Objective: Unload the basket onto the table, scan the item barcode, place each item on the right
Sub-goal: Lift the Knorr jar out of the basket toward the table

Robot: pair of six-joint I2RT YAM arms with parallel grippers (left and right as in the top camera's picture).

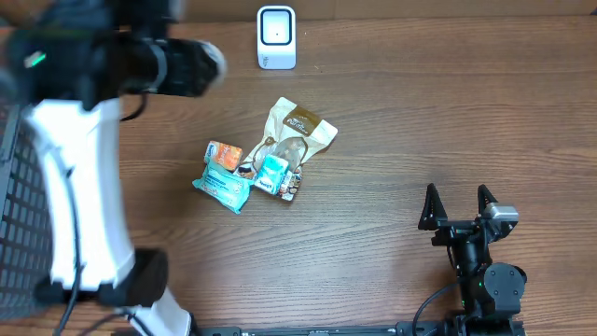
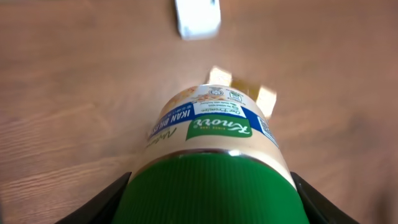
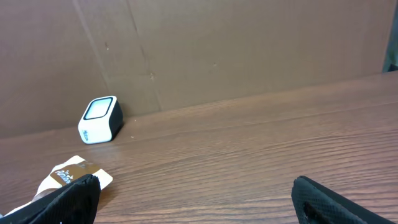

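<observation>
In the left wrist view my left gripper point(image 2: 208, 202) holds a jar point(image 2: 211, 124) with a ribbed green lid point(image 2: 208, 186) and a cream, blue and green Knorr label. The jar hangs above the table and points toward the white barcode scanner point(image 2: 198, 17). The scanner point(image 1: 276, 37) stands at the table's far edge, and its window also shows in the right wrist view point(image 3: 99, 119). From overhead the raised left arm point(image 1: 84, 168) fills the left side and blurs, hiding all but the jar's pale end. My right gripper point(image 1: 459, 207) rests open at the near right, nothing between its fingers point(image 3: 62, 199).
A pile of packets lies mid-table: a beige pouch point(image 1: 298, 131), an orange packet point(image 1: 224, 152) and teal packets point(image 1: 224, 184). A grey-blue plastic basket point(image 1: 14, 233) sits at the left edge. A brown cardboard wall point(image 3: 217, 43) stands behind the scanner.
</observation>
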